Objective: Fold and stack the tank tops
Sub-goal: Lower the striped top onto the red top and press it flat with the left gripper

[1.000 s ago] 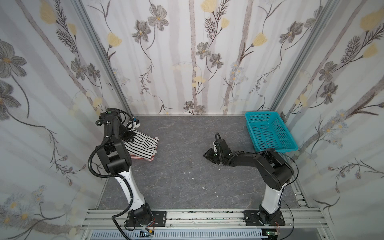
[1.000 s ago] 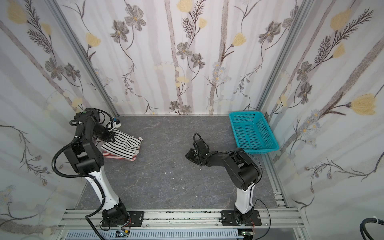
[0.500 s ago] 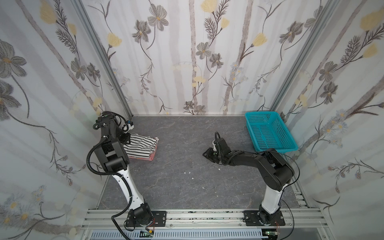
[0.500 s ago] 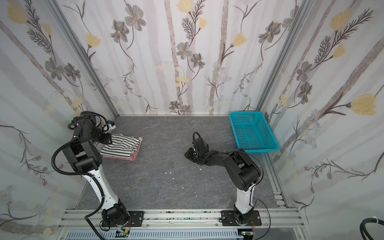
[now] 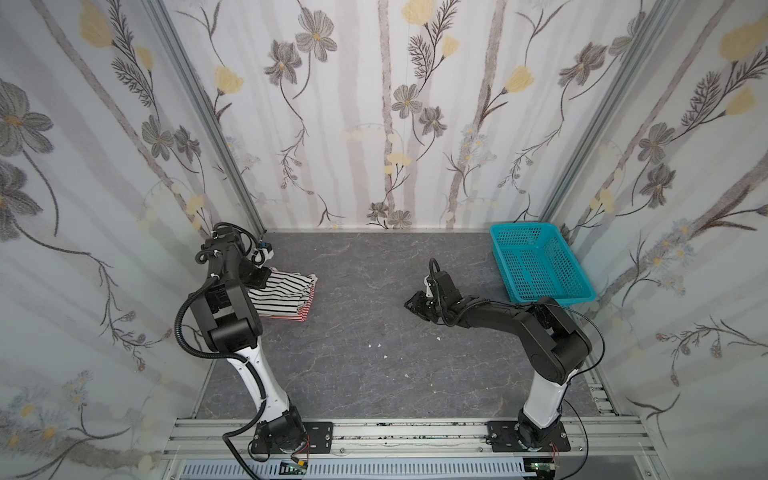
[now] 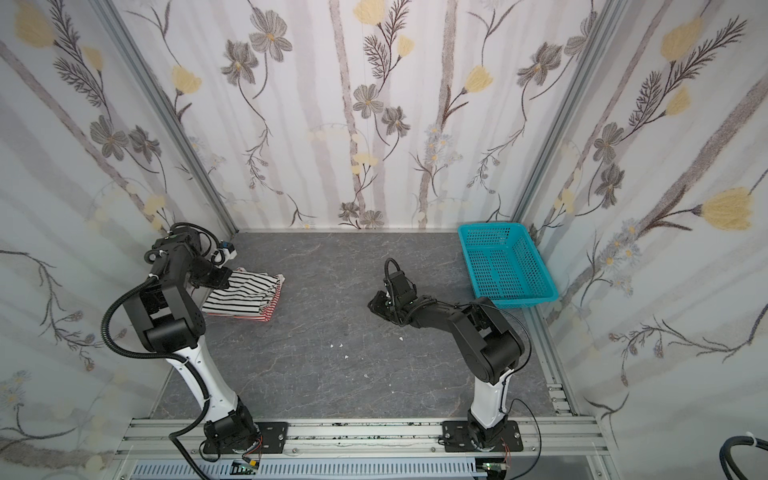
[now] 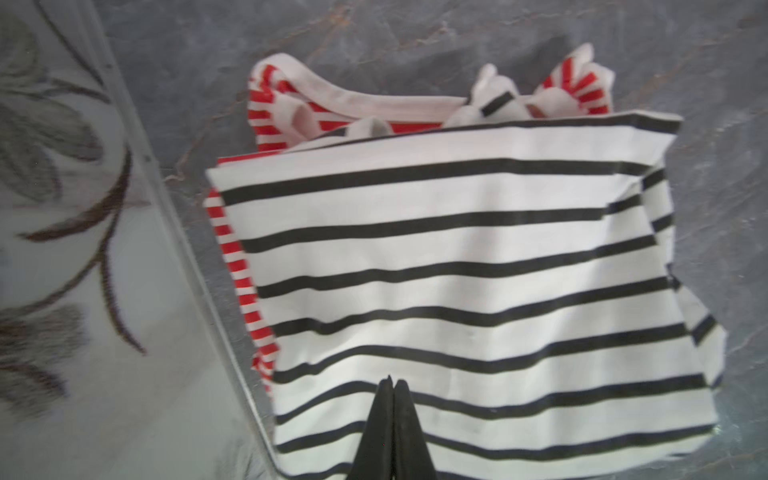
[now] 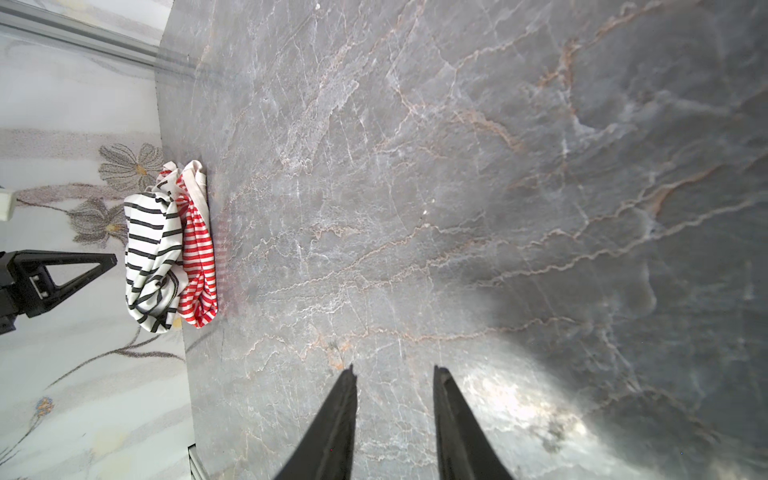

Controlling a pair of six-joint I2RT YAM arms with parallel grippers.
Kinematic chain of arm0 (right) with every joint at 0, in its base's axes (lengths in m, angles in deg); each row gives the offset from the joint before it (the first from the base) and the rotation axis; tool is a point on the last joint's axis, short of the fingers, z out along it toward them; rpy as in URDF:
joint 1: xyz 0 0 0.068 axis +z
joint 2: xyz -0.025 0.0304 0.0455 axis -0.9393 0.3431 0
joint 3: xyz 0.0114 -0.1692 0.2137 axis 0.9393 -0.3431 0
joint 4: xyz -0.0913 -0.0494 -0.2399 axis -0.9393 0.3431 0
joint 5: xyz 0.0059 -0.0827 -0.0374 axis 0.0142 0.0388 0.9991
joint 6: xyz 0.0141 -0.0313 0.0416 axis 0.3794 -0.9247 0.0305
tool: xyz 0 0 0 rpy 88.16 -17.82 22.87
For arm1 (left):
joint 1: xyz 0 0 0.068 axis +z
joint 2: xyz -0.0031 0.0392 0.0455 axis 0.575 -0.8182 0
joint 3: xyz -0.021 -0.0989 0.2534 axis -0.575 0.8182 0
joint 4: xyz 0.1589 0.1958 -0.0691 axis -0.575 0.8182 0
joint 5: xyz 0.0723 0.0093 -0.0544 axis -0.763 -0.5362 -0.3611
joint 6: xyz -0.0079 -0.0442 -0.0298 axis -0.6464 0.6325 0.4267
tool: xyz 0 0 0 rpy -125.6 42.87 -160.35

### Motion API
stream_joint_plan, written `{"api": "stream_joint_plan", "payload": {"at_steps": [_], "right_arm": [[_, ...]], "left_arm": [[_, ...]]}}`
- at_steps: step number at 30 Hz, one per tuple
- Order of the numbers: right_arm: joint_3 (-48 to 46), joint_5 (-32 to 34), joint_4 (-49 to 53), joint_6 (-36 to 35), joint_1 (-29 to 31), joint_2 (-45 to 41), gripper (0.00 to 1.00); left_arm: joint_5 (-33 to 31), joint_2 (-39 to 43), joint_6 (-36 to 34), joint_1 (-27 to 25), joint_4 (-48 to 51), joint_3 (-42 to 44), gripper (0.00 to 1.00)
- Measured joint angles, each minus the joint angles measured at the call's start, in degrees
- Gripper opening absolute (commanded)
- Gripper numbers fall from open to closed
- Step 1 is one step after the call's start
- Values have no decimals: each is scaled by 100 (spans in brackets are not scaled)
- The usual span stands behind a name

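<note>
A grey marbled table [image 5: 365, 332] boxed in by flowered walls [image 5: 374, 124] has the whole job in one spot. The black-and-white top [image 7: 457, 270] lies folded directly under the left gripper [image 7: 393, 384]. The red-and-white top [image 7: 243, 270] lies beneath it, showing to one side of the fingertips and out beyond them, where the straps [image 7: 494, 89] of both bunch up. That gripper's fingers are pressed together with no cloth between them. The right gripper [image 8: 395, 370] is parted a little, holds nothing and points over bare table, well apart from the pile. Folding and stacking look finished or nearly so. The next move probably calls for lifting the left fingers straight off the cloth without dragging the upper layer, perhaps after tucking the loose straps. The left wrist view gives the overlap and the untidy far edge. Only the right wrist view shows the pile side-on, as two rolled layers, with the left fingertip just short of the cloth, though contact cannot be ruled out. Only the top views show the teal basket [image 5: 540, 270], empty, off behind the right fingers.
</note>
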Motion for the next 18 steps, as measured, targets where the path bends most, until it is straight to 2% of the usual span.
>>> {"api": "stream_joint_plan", "payload": {"at_steps": [7,11,18], "right_arm": [[13,2,79,0,-13,-4,34],[-24,4,83,0,-13,-37,34],[-175,9,61,0,-9,-116,34]], "left_arm": [[785,881,-116,-380,33,1222,5],[887,933,-151,-391,28,1615,5],[999,704,-142,-402,-111,1781,6]]}}
